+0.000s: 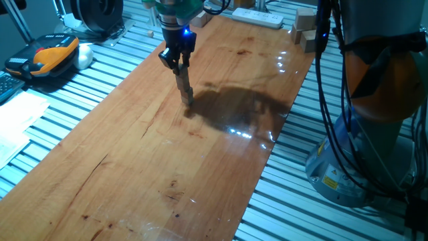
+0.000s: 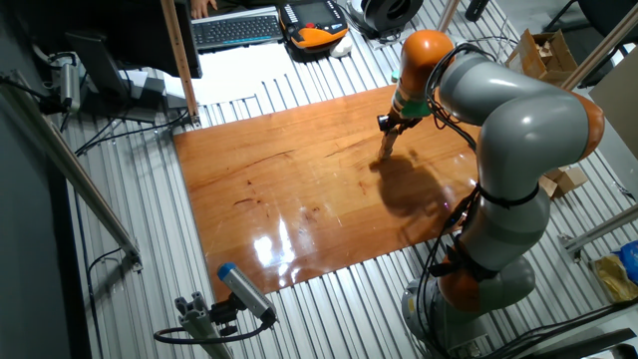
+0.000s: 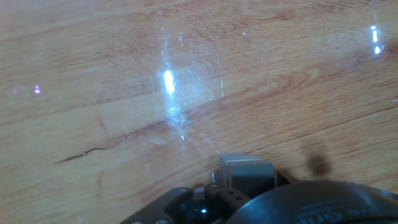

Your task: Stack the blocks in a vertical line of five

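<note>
The gripper (image 1: pixel 180 64) is pointing down over the far half of the wooden desk (image 1: pixel 134 167), its fingers (image 1: pixel 182 82) drawn close together and reaching to a short column of blocks (image 1: pixel 188 98) that is standing upright on the desk surface. The column is too small to count its cubes, and whether the fingers are clamping it or merely resting against it cannot be told. In the other fixed view the gripper (image 2: pixel 387 140) is showing the same posture near the desk's far right portion. The hand view is showing the gripper housing, a grey block at the fingers and bare glossy wood. Larger pale blocks (image 1: pixel 305 27) are lying at the desk's far corner, well apart.
</note>
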Motion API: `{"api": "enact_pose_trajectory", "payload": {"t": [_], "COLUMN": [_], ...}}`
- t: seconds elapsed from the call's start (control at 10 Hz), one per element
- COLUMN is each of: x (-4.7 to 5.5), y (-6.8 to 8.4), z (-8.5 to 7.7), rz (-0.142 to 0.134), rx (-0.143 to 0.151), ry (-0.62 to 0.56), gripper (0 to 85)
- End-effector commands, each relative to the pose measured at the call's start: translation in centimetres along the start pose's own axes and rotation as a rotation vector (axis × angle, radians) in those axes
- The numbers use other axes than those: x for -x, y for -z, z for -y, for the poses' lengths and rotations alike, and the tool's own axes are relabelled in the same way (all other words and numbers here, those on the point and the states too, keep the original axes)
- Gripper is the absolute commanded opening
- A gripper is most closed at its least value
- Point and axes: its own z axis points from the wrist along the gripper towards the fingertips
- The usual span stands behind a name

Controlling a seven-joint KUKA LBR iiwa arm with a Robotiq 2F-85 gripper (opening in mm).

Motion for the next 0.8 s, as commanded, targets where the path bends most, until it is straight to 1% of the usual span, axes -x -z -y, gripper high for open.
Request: {"api": "enact_pose_trajectory", "payload": {"t": [0.0, 0.2, 0.3, 0.4, 0.6, 0.7], "x": [0.0, 0.0, 0.1, 0.1, 0.2, 0.3], "y": [0.0, 0.5, 0.8, 1.1, 2.0, 2.4], "z": [0.0, 0.1, 0.0, -0.2, -0.3, -0.4], "rz": [0.001, 0.003, 0.005, 0.009, 0.007, 0.006], "rx": [0.0, 0.0, -0.005, -0.01, -0.005, -0.006], "ry": [-0.002, -0.005, -0.01, -0.013, -0.008, 0.0], "gripper": [34.0, 34.0, 34.0, 51.0, 51.0, 34.0]}}
